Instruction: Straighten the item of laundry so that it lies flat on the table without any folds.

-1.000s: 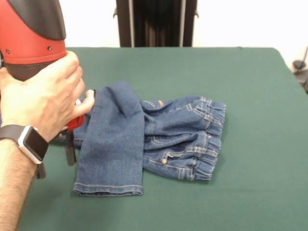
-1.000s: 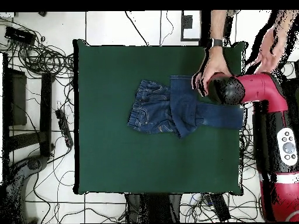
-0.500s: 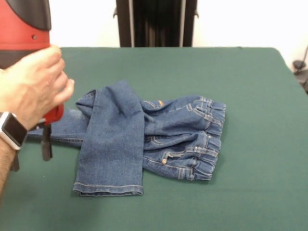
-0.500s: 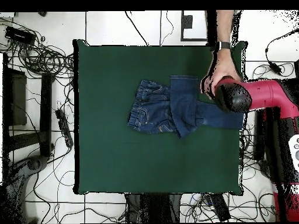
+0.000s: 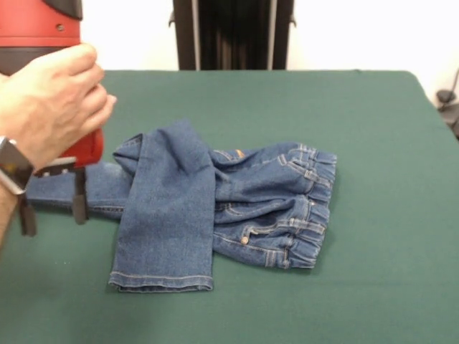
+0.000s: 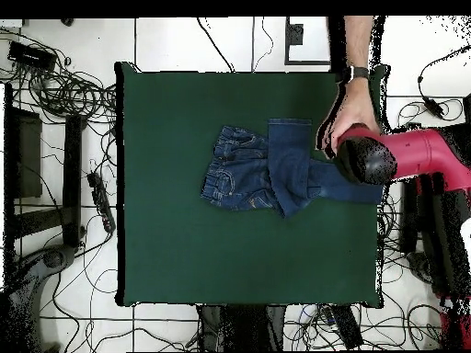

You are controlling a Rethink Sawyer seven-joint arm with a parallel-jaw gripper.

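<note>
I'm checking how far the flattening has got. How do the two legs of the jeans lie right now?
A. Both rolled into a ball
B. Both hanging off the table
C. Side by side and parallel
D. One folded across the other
D: one leg of the jeans lies folded across the other, which runs sideways toward the gripper on the table.

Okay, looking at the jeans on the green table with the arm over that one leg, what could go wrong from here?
1. The claw hangs open over the near edge of the stretched leg of the jeans; if it shuts on the hem alone, the denim could slip out.
2. The other leg lies folded across the jeans, so pulling may drag the whole pair along the table.
3. A person's hand grips the arm, risking a pinch.
</note>
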